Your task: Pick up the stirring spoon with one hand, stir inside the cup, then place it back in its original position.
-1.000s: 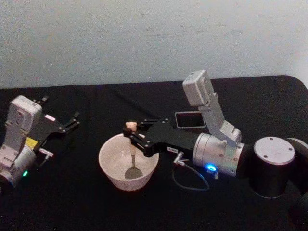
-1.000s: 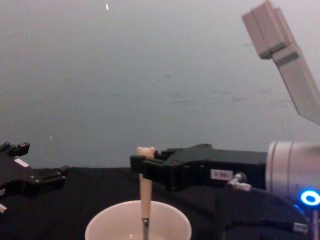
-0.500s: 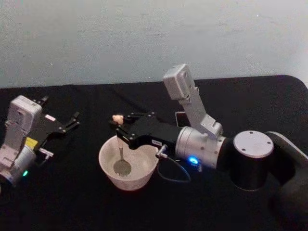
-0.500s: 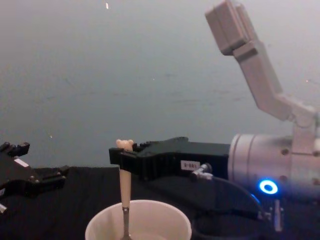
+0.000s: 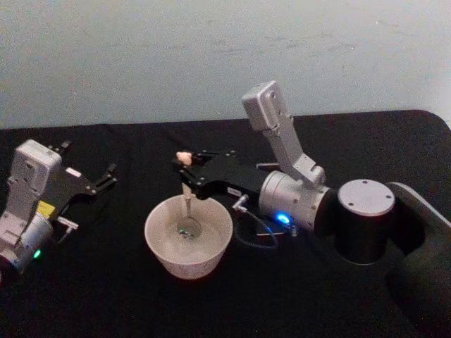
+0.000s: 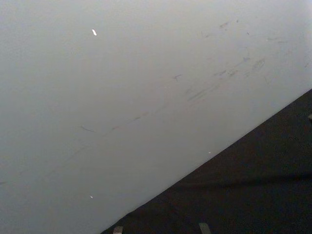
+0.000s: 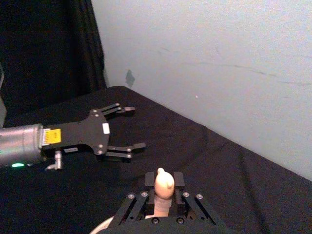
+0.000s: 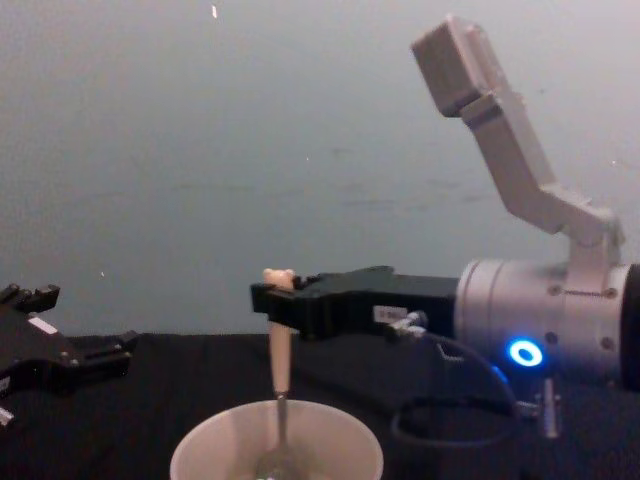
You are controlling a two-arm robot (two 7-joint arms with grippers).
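Observation:
The cream cup (image 5: 188, 246) stands on the black table in front of me. The stirring spoon (image 5: 187, 201) stands almost upright in it, its metal bowl low inside the cup and the bear head on top. My right gripper (image 5: 184, 167) is shut on the beige handle just under the bear head (image 7: 164, 181). From the chest, the spoon (image 8: 279, 345) drops from the right gripper (image 8: 274, 301) into the cup (image 8: 200, 450). My left gripper (image 5: 107, 176) rests open at the table's left, apart from the cup. The original position is hidden behind the right arm.
A black cloth covers the table (image 5: 106, 296), with a pale wall (image 5: 141, 56) behind. The right arm's silver wrist (image 5: 289, 201) and a looping cable (image 5: 254, 236) hang just right of the cup. The left gripper (image 7: 119, 129) lies beyond the spoon in the right wrist view.
The right gripper has carried the spoon from the cup's left side back toward its middle and far side. The spoon's bowl has swept across the bottom. The left arm stayed still.

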